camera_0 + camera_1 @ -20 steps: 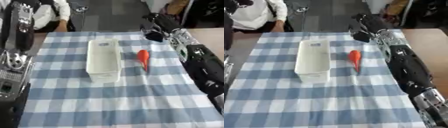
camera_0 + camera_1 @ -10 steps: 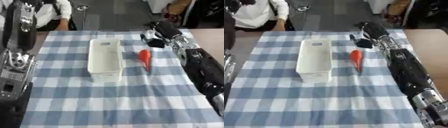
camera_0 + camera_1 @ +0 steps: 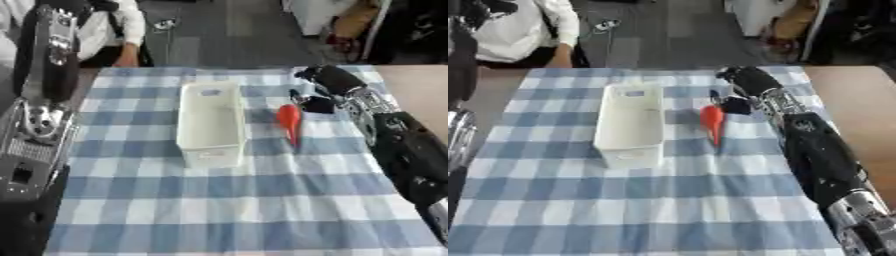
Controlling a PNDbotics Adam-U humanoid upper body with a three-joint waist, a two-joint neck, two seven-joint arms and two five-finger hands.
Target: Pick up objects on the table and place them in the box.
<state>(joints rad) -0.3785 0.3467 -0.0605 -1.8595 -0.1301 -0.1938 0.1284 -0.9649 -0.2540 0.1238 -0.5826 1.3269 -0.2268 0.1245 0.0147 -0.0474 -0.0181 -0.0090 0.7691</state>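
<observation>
— Right hand hovering just beside the thick end of the orange carrot-shaped thing, fingers nearly level and spread open, holding nothing. Touching it or just short of it? Cannot tell.

— Reaching in from the near right corner, wrist bent over, probably lining up to pinch the fat end, not the thin tail.

— Lying flat on the checked cloth, that orange thing, thick end away, tip pointing toward the near edge, just beside the right wall of the white box but not touching.

— Sitting lengthwise mid-table, the box, open side up, nothing showing inside. Handy: only a short carry leftward over the rim, judging from the layout.

— Left hand? Up high, at the top of the left arm standing tall along the left edge in the left eye view.

— Mostly cropped out of the right eye view, that arm. Showing instead, there, more of the right forearm running down toward the near corner, and more bare brown tabletop beyond the cloth.
</observation>
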